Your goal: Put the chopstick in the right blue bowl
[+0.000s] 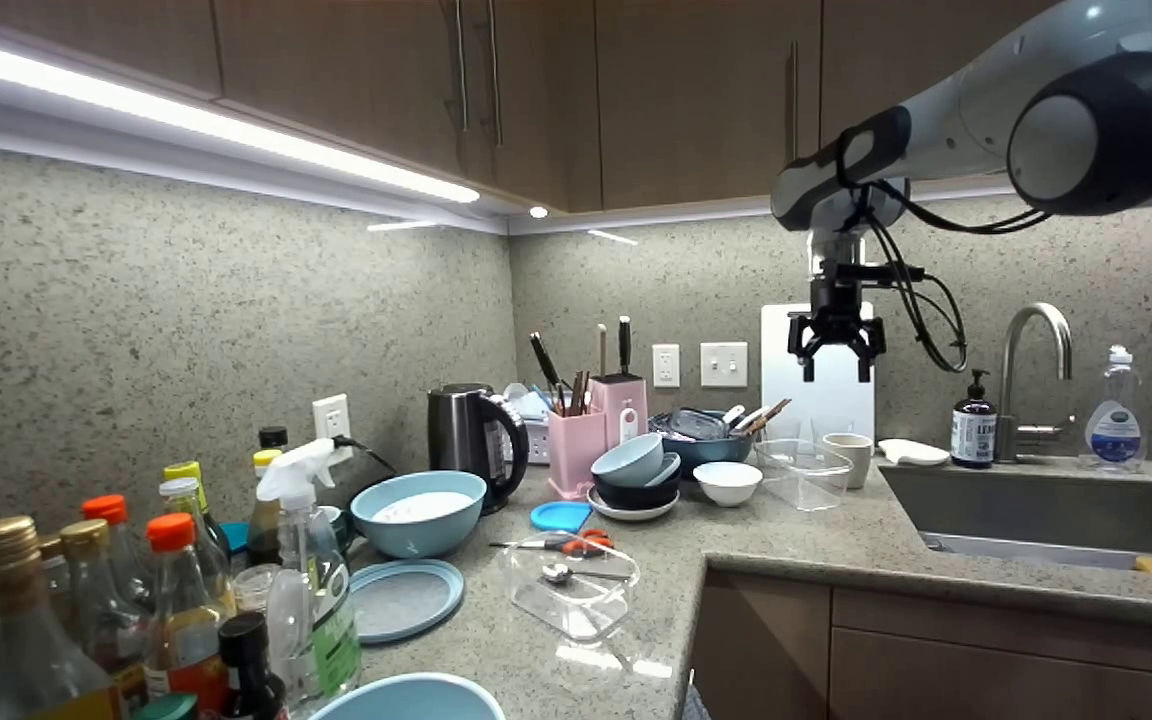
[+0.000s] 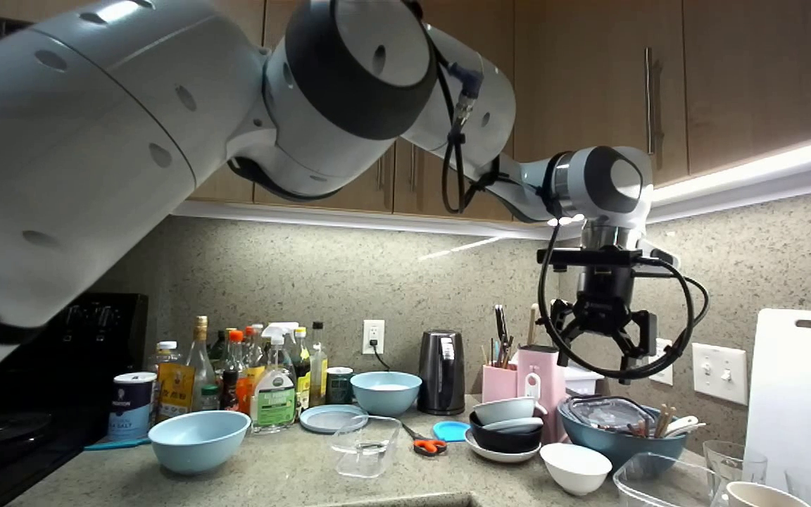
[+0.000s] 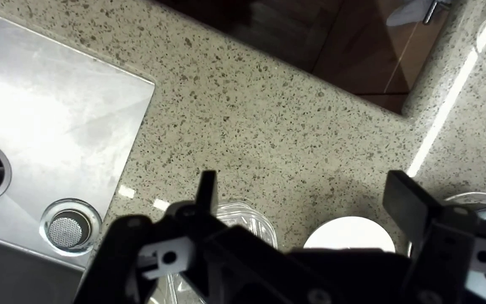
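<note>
The pincer [image 1: 836, 368] hangs high with its jaws wide apart

The pincer is up in the air, well above the counter [image 1: 666, 560]. It is released: the two jaws are spread far apart, and it holds nothing.

The right blue bowl [image 1: 419, 540] sits on the counter just beside the black kettle [image 1: 456, 440]. It is round and deep, light blue outside and paler inside. I can't tell if it touches the kettle. A flat blue plate [image 1: 406, 600] lies close to the bowl.

Some brown sticks [image 1: 774, 411] that look like chopsticks lean out of the big dark blue bowl [image 2: 631, 449]. I can't tell which one is the chopstick for this job. More thin sticks [image 1: 577, 395] stand up in the pink holder [image 1: 576, 450].

In both exterior views there is a second light blue bowl [image 2: 198, 451], well apart from the kettle. Scissors [image 1: 588, 543] with orange handles lie near the tiny bright blue dish [image 1: 561, 516]. A clear box [image 1: 571, 605] is on the counter too, and a spoon [image 1: 558, 574] shows through it; I can't tell if the spoon is inside. A white bowl [image 1: 728, 490] stands close to the big dark blue bowl. Lots of bottles [image 1: 181, 600] crowd together. In the wrist view, the silver sink [image 3: 78, 126] is off to one side.
</note>
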`<move>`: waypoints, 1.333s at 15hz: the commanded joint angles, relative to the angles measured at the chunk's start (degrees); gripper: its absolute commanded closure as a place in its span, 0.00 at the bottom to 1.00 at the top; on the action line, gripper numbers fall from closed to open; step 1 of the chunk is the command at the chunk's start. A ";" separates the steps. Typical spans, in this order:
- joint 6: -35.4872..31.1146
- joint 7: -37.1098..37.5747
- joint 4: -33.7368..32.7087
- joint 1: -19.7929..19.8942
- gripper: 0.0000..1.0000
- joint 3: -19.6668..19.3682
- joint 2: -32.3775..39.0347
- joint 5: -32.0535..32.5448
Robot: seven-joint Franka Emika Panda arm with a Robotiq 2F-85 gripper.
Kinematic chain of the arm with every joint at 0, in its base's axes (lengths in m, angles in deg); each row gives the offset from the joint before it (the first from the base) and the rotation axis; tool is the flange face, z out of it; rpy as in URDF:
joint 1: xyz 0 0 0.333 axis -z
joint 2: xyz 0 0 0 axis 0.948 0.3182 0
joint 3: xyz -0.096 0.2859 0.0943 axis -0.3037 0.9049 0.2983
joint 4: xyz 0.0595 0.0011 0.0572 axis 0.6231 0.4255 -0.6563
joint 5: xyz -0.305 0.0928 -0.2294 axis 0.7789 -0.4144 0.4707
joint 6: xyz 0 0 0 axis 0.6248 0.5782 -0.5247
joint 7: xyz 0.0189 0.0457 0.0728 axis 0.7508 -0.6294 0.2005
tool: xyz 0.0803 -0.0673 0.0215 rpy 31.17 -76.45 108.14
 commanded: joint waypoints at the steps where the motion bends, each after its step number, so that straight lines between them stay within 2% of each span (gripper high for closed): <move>1: 0.59 3.38 -9.11 1.35 0.00 1.27 7.95 1.38; 4: 1.19 5.26 -15.65 1.59 0.00 1.32 13.67 2.62; 6: 1.69 5.36 -20.92 1.15 0.00 -0.56 17.86 1.72; 7: 1.20 5.93 -21.75 2.15 0.00 1.34 18.50 3.20; 9: 0.46 7.69 -25.50 2.64 0.00 1.39 20.60 3.84; 10: -0.10 5.31 -20.27 1.11 0.00 0.04 18.22 2.40; 13: -0.10 6.09 -23.69 1.79 0.00 0.18 19.97 2.78; 15: -4.20 7.02 -23.86 2.30 0.00 0.64 20.14 1.48; 20: -7.23 9.12 -26.83 4.44 0.00 1.30 22.56 -2.19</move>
